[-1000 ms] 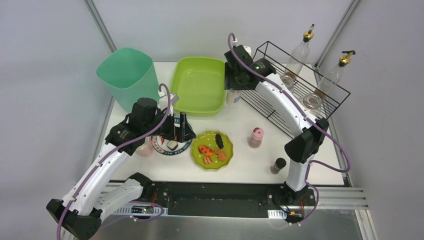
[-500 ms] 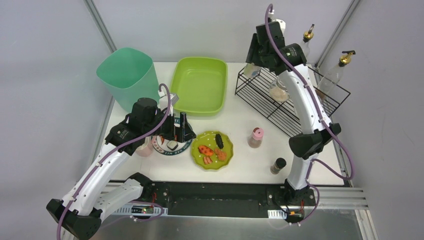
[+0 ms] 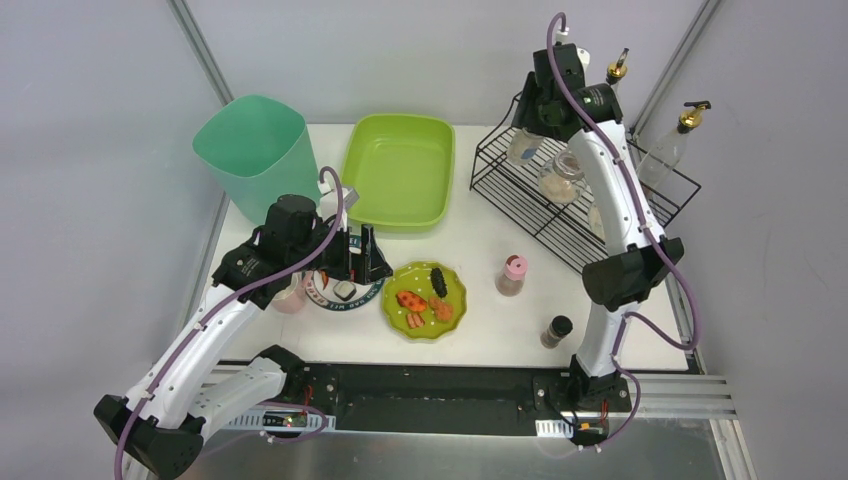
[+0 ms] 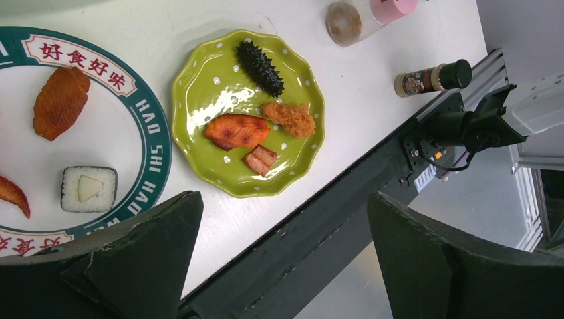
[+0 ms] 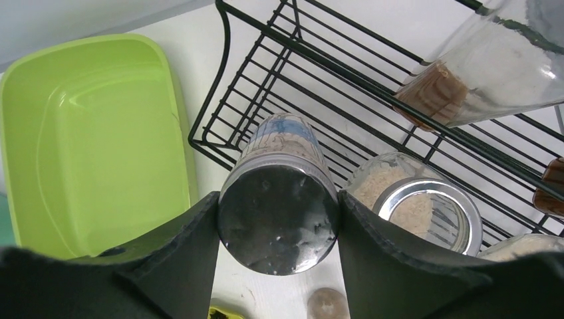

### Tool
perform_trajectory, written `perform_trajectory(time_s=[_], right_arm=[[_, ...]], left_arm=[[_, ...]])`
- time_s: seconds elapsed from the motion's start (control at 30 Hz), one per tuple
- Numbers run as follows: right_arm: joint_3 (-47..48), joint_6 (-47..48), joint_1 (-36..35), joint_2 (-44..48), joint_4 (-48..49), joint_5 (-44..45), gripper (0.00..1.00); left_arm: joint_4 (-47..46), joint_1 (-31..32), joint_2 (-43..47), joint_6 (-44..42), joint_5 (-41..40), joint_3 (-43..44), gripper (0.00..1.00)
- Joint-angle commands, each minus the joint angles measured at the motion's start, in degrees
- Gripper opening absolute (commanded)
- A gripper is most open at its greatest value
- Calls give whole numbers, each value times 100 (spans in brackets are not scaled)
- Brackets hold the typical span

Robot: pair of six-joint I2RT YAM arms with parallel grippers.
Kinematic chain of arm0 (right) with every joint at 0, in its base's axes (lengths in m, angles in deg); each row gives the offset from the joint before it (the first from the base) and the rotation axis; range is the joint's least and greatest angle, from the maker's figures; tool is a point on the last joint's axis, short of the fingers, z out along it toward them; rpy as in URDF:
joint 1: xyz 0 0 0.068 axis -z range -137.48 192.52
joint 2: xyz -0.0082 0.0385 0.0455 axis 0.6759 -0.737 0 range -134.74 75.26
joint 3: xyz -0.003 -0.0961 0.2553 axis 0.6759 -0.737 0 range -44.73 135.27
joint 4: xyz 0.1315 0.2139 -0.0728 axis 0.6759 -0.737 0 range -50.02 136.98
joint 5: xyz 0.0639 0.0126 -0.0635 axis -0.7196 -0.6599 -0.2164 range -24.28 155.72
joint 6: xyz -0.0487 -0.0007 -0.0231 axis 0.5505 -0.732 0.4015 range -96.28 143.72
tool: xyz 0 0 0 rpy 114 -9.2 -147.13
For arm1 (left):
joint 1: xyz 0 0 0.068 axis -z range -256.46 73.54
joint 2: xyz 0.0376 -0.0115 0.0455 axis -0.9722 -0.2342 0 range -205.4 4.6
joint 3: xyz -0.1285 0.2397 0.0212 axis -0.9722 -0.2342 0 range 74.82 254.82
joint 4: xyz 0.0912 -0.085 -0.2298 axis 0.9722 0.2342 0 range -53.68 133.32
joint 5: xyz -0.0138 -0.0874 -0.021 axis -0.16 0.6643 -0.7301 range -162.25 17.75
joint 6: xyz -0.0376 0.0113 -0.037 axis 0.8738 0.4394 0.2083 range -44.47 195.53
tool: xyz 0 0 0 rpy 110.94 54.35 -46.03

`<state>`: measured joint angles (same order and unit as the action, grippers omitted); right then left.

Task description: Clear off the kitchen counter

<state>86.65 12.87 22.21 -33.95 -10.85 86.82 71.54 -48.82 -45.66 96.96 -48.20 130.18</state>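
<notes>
The kitchen counter point(image 3: 480, 245) stretches from the arms' bases to the back wall and carries a wire rack point(image 3: 540, 215) at its far right. Over the rack's left end, the right gripper point(image 5: 278, 222) clenches a silver-lidded jar point(image 5: 282, 143). Well left of the rack, the left gripper point(image 4: 286, 246) hangs released over a blue-rimmed plate point(image 4: 143, 113).

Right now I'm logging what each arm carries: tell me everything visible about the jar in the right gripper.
The jar is clear and round, with a shiny metal lid, pale contents and a bluish patch. The right gripper clamps it near the lid, over the left end of the wire rack, beside a grain jar. Contact with the rack is unclear.
</notes>
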Motion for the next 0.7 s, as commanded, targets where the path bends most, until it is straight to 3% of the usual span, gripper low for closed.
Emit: perform_trajectory(time_s=[0.0,0.67], right_arm=[[-74,85,143,160,123,-122,37],[-1209,263,247,1374,-343,227,35]], left_arm=[[-33,-57,-1,-56,170,-7,100],[-33,-57,65,-34,254,-5,100]])
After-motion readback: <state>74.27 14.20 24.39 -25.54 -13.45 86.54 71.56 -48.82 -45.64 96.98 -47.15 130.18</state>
